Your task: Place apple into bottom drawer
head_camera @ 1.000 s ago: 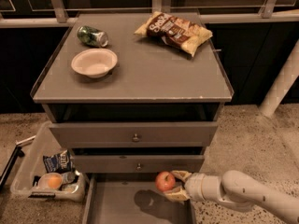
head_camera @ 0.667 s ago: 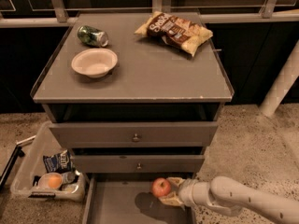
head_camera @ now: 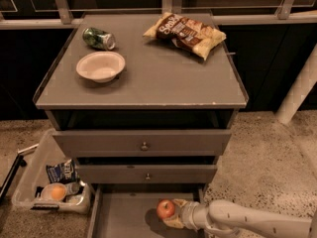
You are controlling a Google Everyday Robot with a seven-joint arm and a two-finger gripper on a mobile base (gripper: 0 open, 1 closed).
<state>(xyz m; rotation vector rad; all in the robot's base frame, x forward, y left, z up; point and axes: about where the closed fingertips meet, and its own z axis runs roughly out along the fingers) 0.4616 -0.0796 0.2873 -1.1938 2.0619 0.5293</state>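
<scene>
Red, round, yellow-patched apple (head_camera: 166,208) hangs over the pulled-out lowest grey drawer (head_camera: 121,216), not yet released.
Camera view: your pincer (head_camera: 171,213) enters from the lower right, clamped on the apple and holding it just above the shallow tray floor, where its shadow falls. To my eye the carry is done; you have only the lowering and letting go left.
</scene>
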